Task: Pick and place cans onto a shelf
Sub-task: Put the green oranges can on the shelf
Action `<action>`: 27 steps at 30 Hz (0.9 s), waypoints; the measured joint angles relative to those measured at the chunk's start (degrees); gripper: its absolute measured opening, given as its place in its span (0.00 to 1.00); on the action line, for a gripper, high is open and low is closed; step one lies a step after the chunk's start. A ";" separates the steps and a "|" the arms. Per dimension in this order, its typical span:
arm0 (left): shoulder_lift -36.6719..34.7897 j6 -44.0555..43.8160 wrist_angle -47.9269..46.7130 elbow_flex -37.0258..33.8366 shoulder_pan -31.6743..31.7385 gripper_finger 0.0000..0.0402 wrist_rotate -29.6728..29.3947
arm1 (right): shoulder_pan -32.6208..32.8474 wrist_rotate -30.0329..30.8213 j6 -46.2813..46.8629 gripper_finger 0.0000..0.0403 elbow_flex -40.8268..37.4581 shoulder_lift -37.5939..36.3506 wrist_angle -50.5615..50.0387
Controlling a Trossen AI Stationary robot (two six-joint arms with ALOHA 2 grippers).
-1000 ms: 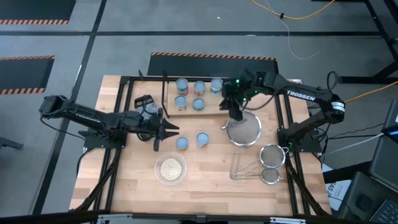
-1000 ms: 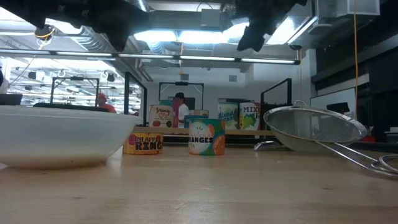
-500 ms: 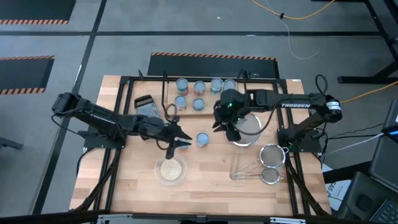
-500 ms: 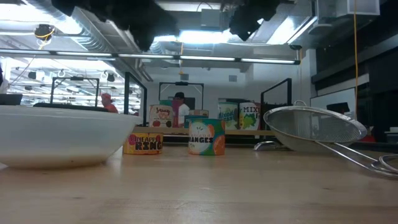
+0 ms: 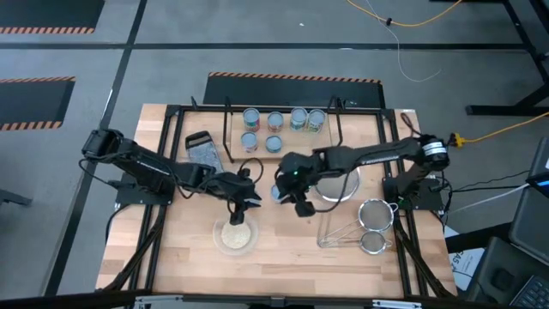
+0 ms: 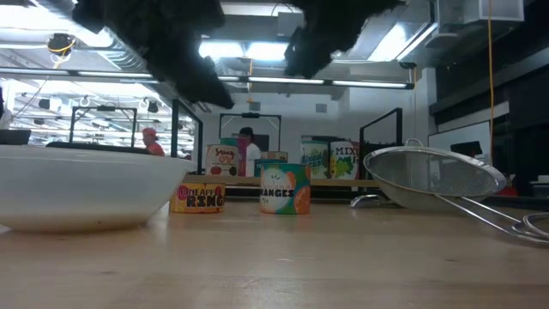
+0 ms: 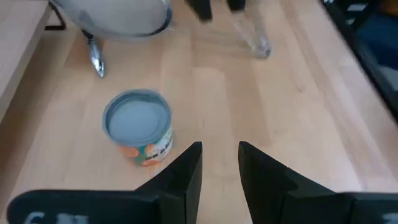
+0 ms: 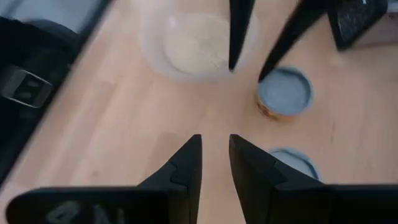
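Note:
Several cans (image 5: pixel 274 120) stand on the light-wood shelf (image 5: pixel 296 142) at the table's far side. Two more cans stand on the table. One with an orange label (image 7: pixel 137 121) also shows in the high view (image 5: pixel 276 192), between my two grippers. The other (image 8: pixel 285 93) is mostly hidden under my left arm in the high view. My left gripper (image 5: pixel 243 206) is open and empty, its fingertips (image 8: pixel 261 76) just beside that second can, above the bowl's far rim. My right gripper (image 5: pixel 300 206) is open and empty, right of the orange-label can.
A clear bowl of pale grains (image 5: pixel 235 233) sits near the front edge, just below my left gripper. A large strainer (image 5: pixel 336 182) and smaller sieves (image 5: pixel 374 216) lie at the right. A grater (image 5: pixel 204 148) lies left of the shelf. People show beyond the table in the low view.
My right gripper has left the shelf's right end and gone toward the table's near edge and left, down beside the orange-label can; a can at the right end of the shelf's far row now shows. My left gripper has gone right and nearer, over the second loose can.

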 joint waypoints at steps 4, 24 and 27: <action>0.26 -0.10 -2.73 -0.03 -0.48 0.24 -0.31 | 0.40 5.45 0.01 0.21 0.00 3.09 0.04; 1.05 -2.54 -8.28 -0.03 -0.61 0.24 -2.02 | 0.40 11.70 0.01 0.21 0.00 10.22 1.71; 1.05 -2.54 -8.28 -0.03 -0.61 0.24 -2.02 | 0.40 11.68 1.20 0.21 0.00 10.22 1.71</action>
